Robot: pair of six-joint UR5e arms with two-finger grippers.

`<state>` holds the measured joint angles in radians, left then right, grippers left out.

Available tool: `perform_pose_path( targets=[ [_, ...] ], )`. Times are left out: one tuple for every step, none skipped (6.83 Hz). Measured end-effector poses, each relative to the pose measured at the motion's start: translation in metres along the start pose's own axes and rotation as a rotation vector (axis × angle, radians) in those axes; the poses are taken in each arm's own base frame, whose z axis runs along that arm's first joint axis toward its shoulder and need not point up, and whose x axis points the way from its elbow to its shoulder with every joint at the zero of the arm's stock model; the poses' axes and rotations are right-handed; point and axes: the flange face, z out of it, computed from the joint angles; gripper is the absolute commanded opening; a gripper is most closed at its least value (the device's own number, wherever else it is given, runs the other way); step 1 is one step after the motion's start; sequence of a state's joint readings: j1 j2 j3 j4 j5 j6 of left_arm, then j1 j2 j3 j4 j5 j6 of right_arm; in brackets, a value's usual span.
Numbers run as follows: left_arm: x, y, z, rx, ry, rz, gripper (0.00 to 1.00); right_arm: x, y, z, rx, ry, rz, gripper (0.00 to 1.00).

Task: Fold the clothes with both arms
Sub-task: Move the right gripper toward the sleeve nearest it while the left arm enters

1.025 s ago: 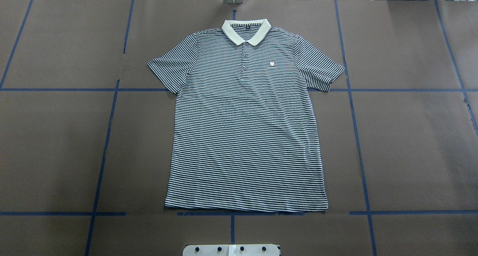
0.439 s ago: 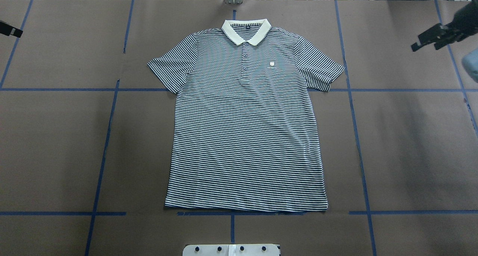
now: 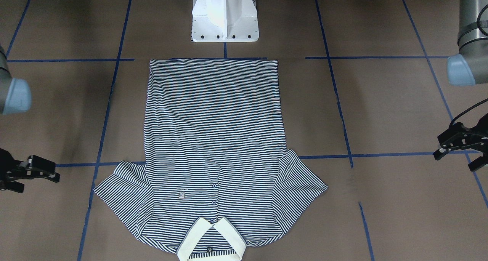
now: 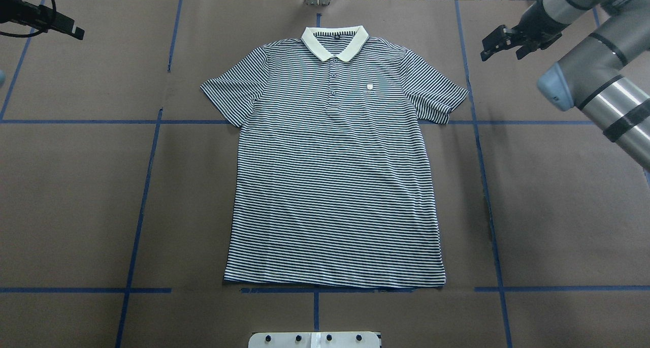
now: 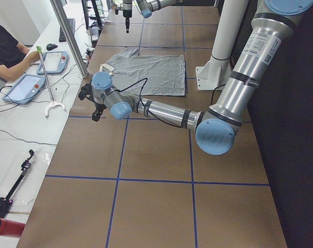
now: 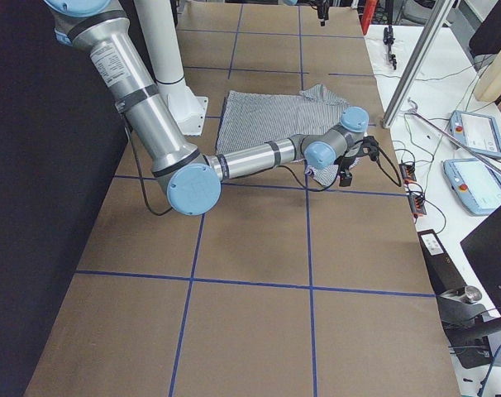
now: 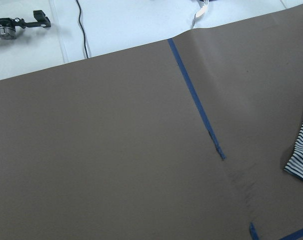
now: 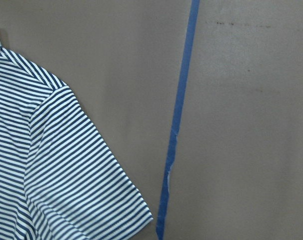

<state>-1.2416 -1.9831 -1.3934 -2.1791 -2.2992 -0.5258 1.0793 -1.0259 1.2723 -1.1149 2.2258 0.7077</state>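
The brown tabletop (image 4: 76, 195) is carrying the striped polo shirt (image 4: 335, 185), which is lying flat and face up in the centre of the overhead frame, with the collar toward the top edge, and it is not shifted from a second ago. What is changing is the arms: the right arm (image 4: 599, 84) is now reaching in from the upper right, and the left arm (image 3: 471, 24) is only just entering at the upper left corner. I judge that the folding is only beginning. Each arm is moving toward a sleeve with its gripper pointing steeply down, but is not touching it. The right fingers (image 4: 491, 43) are standing apart and holding nothing; the left fingers (image 3: 444, 143) are also apart and empty.
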Motion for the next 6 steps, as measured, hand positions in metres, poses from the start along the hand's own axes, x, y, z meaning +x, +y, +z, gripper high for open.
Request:
perform_pose_path(
  targets=[
    [0.018, -0.005, 0.004, 0.028, -0.011, -0.002, 1.0, -0.023, 0.008, 0.029, 0.031, 0.011, 0.033, 1.0],
    [0.03, -0.007, 0.006, 0.056, -0.018, -0.006, 1.0, -0.034, 0.019, 0.053, 0.043, 0.024, 0.041, 1.0],
    [0.036, -0.007, 0.007, 0.069, -0.018, -0.023, 1.0, -0.037, 0.026, 0.068, 0.049, 0.042, 0.042, 1.0],
    [0.041, -0.008, 0.005, 0.077, -0.013, -0.037, 1.0, -0.036, 0.031, 0.079, 0.052, 0.065, 0.04, 0.99],
    [0.046, -0.009, 0.003, 0.083, -0.008, -0.044, 1.0, -0.033, 0.034, 0.087, 0.055, 0.085, 0.039, 0.96],
    [0.048, -0.008, 0.001, 0.086, -0.004, -0.045, 1.0, -0.029, 0.036, 0.091, 0.052, 0.097, 0.038, 0.9]
  ],
)
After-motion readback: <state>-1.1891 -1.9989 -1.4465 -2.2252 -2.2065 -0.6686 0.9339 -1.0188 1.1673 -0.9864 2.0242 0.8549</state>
